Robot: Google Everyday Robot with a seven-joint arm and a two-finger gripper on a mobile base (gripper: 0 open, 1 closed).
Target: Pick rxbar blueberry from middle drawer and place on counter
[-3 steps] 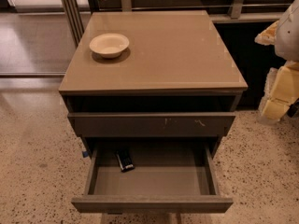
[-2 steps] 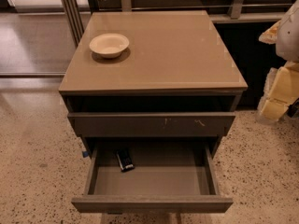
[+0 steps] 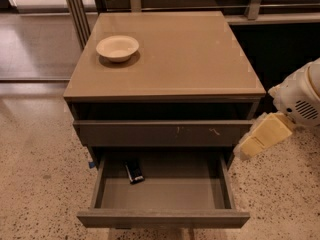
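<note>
Bar (image 3: 133,171) lies flat on the floor of the open drawer (image 3: 162,218), toward 10 o'clock within the box, near the left wall and close to the back. The drawer stands pulled well out, which leaves the bar open to a reach from above. The upper front (image 3: 165,133), the one with white scratches, sits nearly closed just behind the bar. I judge you would do better to come in from the 6 o'clock side than straight down at the rear.

Your gripper (image 3: 262,136) hangs outside the cabinet at 3 o'clock, beside the right end of that upper front. It is wide apart. It carries nothing of the task, since the bar is in the drawer.

The tabletop (image 3: 200,59) has bare room for the bar. A bowl (image 3: 117,47) sits at 10 o'clock on it, so a set-down toward the centre or 3 o'clock would keep clear of it.
</note>
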